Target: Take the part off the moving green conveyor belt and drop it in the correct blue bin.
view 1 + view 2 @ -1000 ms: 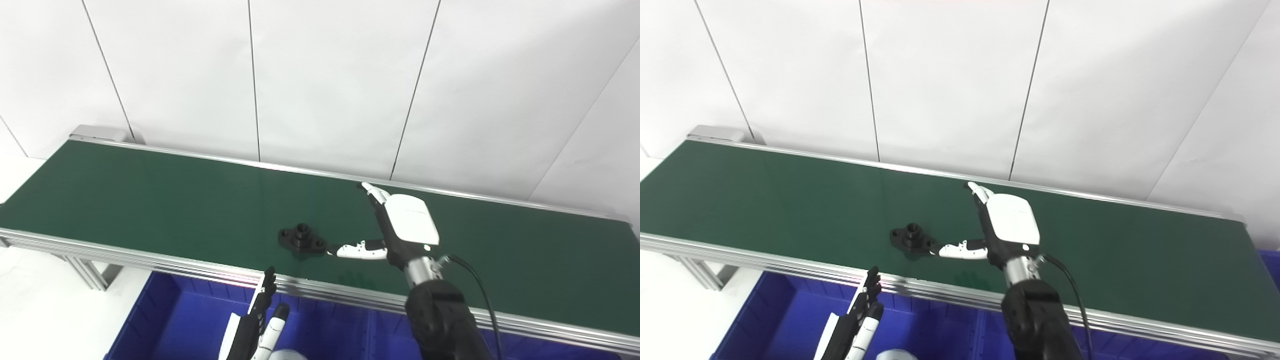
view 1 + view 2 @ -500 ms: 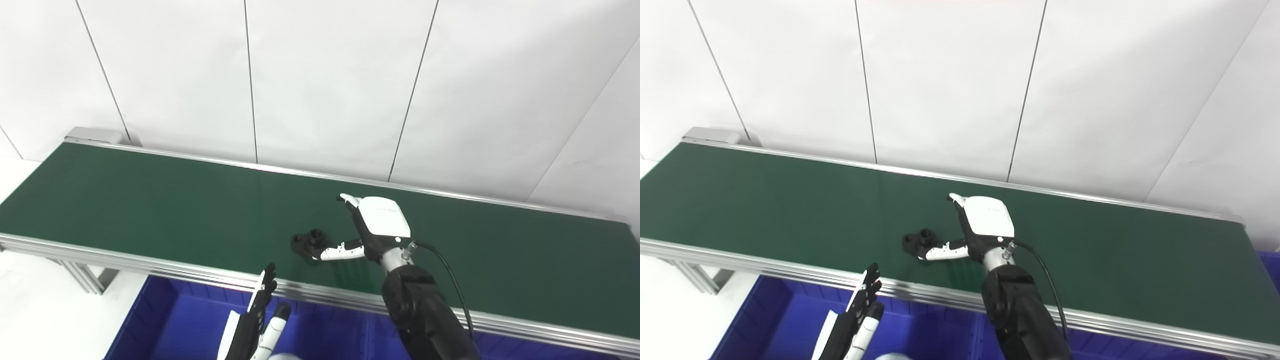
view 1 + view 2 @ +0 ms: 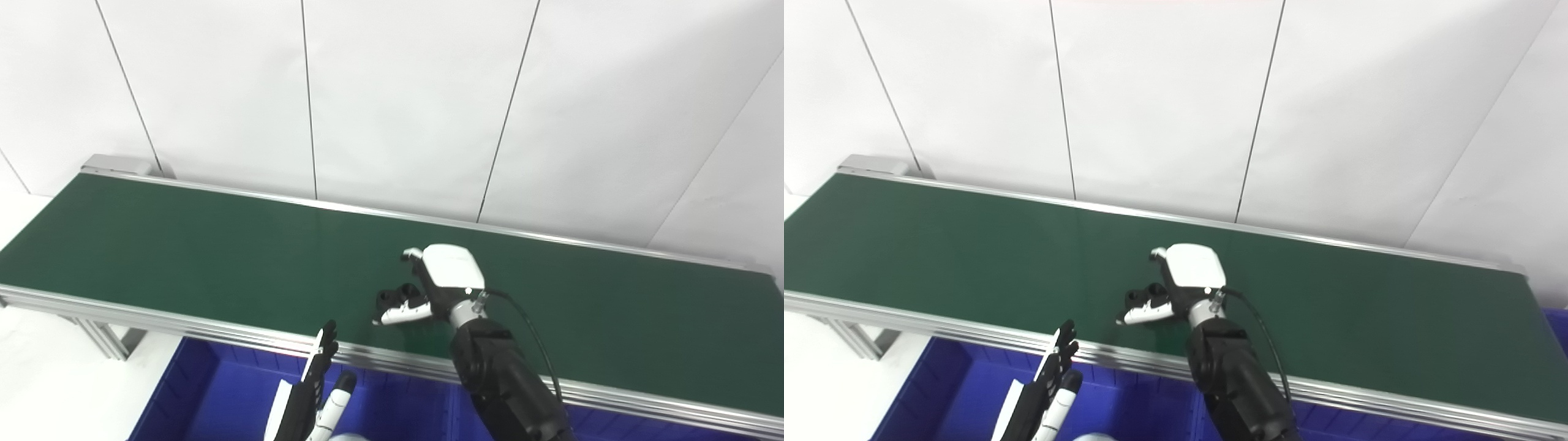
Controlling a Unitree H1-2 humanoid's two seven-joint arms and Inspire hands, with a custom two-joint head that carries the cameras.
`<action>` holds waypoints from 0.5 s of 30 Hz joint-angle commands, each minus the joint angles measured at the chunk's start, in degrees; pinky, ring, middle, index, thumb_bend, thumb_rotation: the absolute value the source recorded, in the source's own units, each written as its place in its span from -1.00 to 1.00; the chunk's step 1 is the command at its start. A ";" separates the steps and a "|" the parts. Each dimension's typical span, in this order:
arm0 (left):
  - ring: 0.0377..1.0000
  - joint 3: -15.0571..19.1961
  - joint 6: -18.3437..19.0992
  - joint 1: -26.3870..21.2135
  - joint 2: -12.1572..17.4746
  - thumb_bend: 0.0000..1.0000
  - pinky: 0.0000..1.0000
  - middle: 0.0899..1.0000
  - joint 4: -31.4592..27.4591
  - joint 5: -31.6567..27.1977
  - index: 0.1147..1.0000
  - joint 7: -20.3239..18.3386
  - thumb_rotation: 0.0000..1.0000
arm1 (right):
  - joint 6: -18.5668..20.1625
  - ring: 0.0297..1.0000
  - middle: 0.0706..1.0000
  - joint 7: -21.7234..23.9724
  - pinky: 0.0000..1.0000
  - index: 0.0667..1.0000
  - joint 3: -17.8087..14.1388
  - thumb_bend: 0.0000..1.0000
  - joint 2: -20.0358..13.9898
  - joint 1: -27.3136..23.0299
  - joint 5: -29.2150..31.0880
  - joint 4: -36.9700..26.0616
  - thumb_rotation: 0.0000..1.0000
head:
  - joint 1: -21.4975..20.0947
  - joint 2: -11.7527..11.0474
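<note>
A black flanged part lies on the green conveyor belt, near its front edge. My right hand is right over it, open: the thumb lies along the part's near side and the fingers curl above its far side, with the part between them and partly hidden. My left hand is held low at the picture's bottom, fingers straight and apart, holding nothing, above a blue bin.
Blue bins run under the belt's front rail; a divider separates the left bin from another to the right. One more blue bin edge shows at the far right. A white panelled wall stands behind the belt.
The part has travelled to the right on the belt. My right hand has come left and down over it, its fingers curling in around it. The left hand has stayed put.
</note>
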 commanded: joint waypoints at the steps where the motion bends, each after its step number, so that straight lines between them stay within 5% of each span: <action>1: 0.95 -3.44 -0.41 0.74 -4.09 -0.15 0.99 1.00 -2.60 0.40 1.00 0.30 0.87 | -1.40 -0.60 -0.44 -3.60 -0.68 0.46 -0.39 0.55 -0.15 -1.71 1.16 -0.22 0.21 | 0.15 0.06; 2: 0.95 -3.52 -0.17 0.85 -4.07 -0.14 0.99 1.00 -2.86 0.39 1.00 0.26 0.86 | -1.57 -0.65 -0.50 -4.06 -0.72 0.42 -0.05 0.45 -0.47 -1.48 1.21 0.12 0.18 | 0.27 0.30; 4: 0.96 -3.64 0.15 1.01 -3.98 -0.16 0.99 1.00 -3.28 0.27 1.00 0.12 0.86 | -0.43 -0.64 -0.48 -3.14 -0.71 0.14 1.12 0.13 -1.15 -1.36 0.67 0.64 -0.30 | 0.34 0.50; 7: 0.96 -3.75 0.65 1.21 -3.79 -0.16 1.00 1.00 -3.88 0.04 1.00 -0.16 0.86 | 3.89 -0.63 -0.50 1.81 -0.70 -0.05 3.57 0.02 -2.06 -1.84 -1.46 1.05 -0.65 | 0.28 0.75; 9: 0.97 -3.79 0.96 1.34 -3.66 -0.16 1.00 1.00 -4.25 -0.14 1.00 -0.33 0.87 | 7.18 -0.62 -0.20 6.02 -0.72 -0.09 5.31 0.05 -2.63 -2.31 -3.41 1.03 -0.94 | 0.19 0.91; 15: 0.96 -4.01 1.49 1.71 -3.08 -0.13 1.00 1.00 -4.90 -0.48 1.00 -0.48 0.87 | 10.02 -0.65 -0.14 20.64 -0.76 -0.09 2.99 0.05 -2.59 -1.71 -12.00 -0.64 -1.00 | -0.11 1.53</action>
